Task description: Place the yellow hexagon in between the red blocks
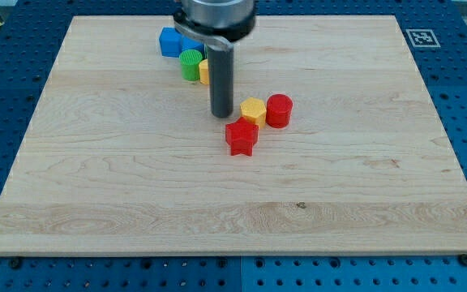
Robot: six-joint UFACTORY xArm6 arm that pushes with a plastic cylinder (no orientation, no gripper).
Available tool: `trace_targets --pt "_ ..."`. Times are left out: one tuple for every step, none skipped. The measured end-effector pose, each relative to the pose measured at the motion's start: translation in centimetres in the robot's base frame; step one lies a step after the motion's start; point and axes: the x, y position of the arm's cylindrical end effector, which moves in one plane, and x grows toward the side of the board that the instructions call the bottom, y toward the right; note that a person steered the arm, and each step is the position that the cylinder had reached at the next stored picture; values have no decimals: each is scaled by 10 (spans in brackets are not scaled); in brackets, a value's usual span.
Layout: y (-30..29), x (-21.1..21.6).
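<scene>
The yellow hexagon (253, 110) sits near the board's middle, touching the red cylinder (280, 109) on its right. The red star (242, 137) lies just below and left of the hexagon, close to or touching it. My tip (221, 114) is down on the board just left of the yellow hexagon, with a small gap, and above the red star.
A blue block (170, 41), a green cylinder (190, 65) and another yellow block (204, 71), partly hidden by the rod, cluster at the view's top, behind the rod. The wooden board (96, 186) lies on a blue perforated table.
</scene>
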Motion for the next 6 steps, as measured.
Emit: trace_targets --pt "9 -6" --pt "30 22" --pt "34 39" --pt "34 33" --pt "34 31" --pt "35 31"
